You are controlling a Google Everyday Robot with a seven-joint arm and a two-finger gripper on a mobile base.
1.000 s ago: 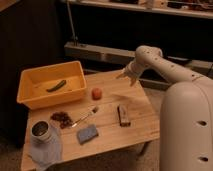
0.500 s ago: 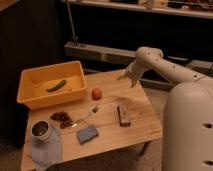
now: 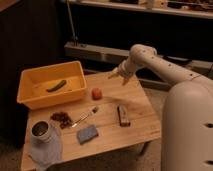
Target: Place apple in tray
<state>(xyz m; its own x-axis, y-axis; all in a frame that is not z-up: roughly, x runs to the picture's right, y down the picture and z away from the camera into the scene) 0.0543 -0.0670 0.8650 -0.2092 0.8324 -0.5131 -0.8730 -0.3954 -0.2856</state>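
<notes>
The apple (image 3: 96,93), small and orange-red, lies on the wooden table just right of the tray. The tray (image 3: 30,95) is a large yellow bin at the table's left back, with a green vegetable (image 3: 56,86) lying inside it. My gripper (image 3: 114,75) hangs above the table's back edge, up and to the right of the apple and apart from it. It holds nothing that I can see.
A dark reddish-brown clump (image 3: 62,118), a spoon (image 3: 86,116), a blue sponge (image 3: 87,133) and a dark bar (image 3: 122,115) lie on the table (image 3: 140,127). A metal cup (image 3: 41,131) stands on a grey cloth (image 3: 47,150) at the front left. Shelves stand behind.
The gripper has shifted slightly left. The apple and the other things have not moved.
</notes>
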